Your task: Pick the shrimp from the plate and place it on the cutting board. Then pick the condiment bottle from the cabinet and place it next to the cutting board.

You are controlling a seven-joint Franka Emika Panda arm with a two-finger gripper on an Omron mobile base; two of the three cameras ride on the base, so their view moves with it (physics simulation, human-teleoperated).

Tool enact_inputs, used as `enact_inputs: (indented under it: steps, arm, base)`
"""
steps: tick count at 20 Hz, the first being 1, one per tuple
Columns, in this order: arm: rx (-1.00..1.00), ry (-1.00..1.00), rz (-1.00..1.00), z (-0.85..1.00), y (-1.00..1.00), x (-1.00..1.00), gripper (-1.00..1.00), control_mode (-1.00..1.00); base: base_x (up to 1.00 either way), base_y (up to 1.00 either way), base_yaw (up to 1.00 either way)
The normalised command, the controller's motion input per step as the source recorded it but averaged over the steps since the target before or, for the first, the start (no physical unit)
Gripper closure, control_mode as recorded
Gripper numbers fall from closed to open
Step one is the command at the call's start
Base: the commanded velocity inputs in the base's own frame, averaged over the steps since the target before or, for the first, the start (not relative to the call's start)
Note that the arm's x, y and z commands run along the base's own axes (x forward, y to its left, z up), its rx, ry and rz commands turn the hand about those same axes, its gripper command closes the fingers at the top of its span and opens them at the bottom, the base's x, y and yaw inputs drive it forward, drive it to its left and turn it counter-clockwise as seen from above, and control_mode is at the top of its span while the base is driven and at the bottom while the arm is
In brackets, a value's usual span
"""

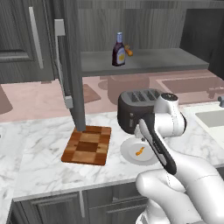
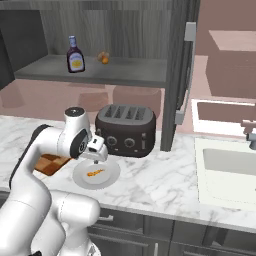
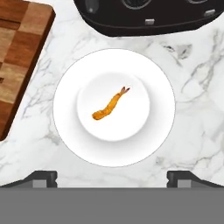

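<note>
The shrimp [image 3: 110, 104], a small curved orange piece, lies in the middle of the round white plate [image 3: 70, 127] on the marble counter. My gripper [image 3: 113, 177] hovers straight above the plate, open wide, one fingertip on each side and nothing between them. The checkered wooden cutting board [image 3: 17, 57] lies just left of the plate, also seen as the cutting board [image 1: 86, 145]. The condiment bottle [image 1: 118, 50], dark red-brown with a pale cap, stands upright on the grey shelf of the open cabinet [image 1: 148, 61]. From the right, the shrimp [image 2: 95, 173] and bottle [image 2: 75, 56] show too.
A black toaster [image 1: 135, 107] stands right behind the plate. The cabinet door [image 1: 73, 83] with its silver bar handle [image 1: 61, 65] hangs open above the board's far end. A small orange object [image 1: 128, 50] sits beside the bottle. A sink [image 2: 230, 170] lies to the right.
</note>
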Motion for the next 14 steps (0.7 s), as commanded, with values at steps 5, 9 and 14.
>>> enact_inputs:
  steps: [5, 9, 14]
  arm:
    - [0.04, 0.0, 0.0, -0.24, 0.0, 0.04, -1.0, -1.0]
    - [0.01, 0.0, 0.0, -0.23, 0.0, 0.11, -1.0, -1.0]
    - [0.01, 0.0, 0.0, -0.19, 0.0, 0.15, -1.0, -1.0]
  base:
    - [0.0, 0.0, 0.0]
    - [0.0, 0.0, 0.0]
    - [0.0, 0.0, 0.0]
